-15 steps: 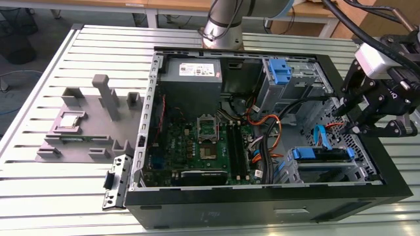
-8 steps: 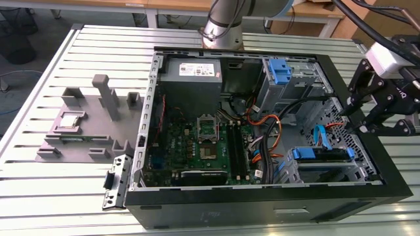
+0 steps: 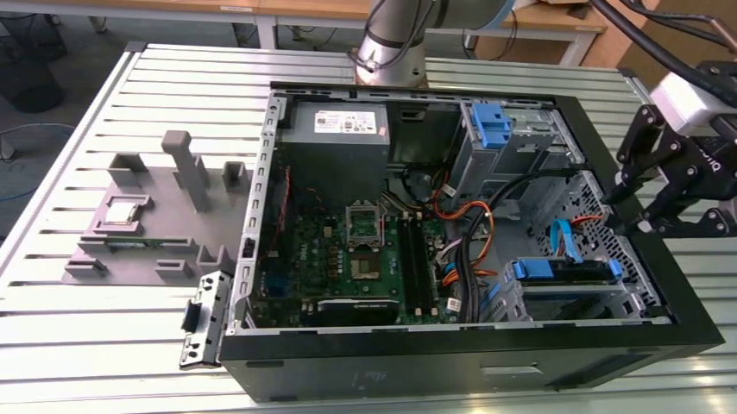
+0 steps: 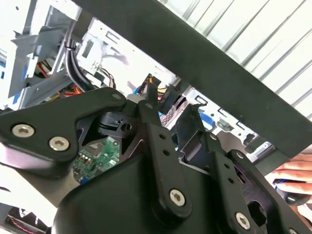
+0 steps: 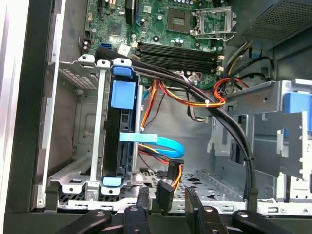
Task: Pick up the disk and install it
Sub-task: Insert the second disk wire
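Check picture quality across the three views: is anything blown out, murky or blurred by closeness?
Exterior view: even light, the open computer case and the disk in its bay read clearly. Second wrist view: the background beyond the case is blown out to white, and the gripper looms dark and soft up close. First wrist view: well lit, motherboard sharp, dim at the case wall.

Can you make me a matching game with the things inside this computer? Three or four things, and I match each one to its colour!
Things:
1. disk carrier
2. circuit board
3. power supply
4. thick cable bundle

Colours:
A. green
B. black
C. blue
D. grey

Pairs: 1-C, 2-A, 3-D, 4-B
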`<state>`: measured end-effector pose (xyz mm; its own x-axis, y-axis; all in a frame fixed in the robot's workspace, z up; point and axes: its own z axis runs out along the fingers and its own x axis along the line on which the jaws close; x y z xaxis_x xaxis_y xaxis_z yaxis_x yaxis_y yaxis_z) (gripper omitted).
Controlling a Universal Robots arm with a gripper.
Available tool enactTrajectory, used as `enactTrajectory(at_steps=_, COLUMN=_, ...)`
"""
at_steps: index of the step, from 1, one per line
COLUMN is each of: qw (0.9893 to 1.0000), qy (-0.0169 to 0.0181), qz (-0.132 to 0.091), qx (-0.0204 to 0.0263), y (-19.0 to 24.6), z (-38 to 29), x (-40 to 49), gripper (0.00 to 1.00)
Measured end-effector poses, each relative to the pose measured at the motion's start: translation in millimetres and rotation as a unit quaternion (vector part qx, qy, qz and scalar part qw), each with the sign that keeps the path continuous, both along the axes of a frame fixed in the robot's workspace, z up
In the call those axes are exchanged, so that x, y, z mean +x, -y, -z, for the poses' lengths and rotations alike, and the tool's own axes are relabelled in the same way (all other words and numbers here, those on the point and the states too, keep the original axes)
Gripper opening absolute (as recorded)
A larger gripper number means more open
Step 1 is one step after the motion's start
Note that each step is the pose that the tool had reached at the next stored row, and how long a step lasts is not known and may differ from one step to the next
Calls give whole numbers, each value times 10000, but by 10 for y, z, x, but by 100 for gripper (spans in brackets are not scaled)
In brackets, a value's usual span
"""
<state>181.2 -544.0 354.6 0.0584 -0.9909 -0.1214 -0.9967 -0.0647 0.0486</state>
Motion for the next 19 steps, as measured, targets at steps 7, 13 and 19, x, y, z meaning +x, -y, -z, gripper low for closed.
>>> enactTrajectory(at_steps=7, qw=9997, qy=-36, qz=-1, qx=-232, y=-29, z=33, x=25, gripper=42)
enactTrajectory(at_steps=13, qw=9997, qy=-40, qz=0, qx=-232, y=-30, z=37, x=32, gripper=42)
enactTrajectory(at_steps=19, qw=9997, qy=-40, qz=0, qx=-232, y=-30, z=36, x=35, gripper=28)
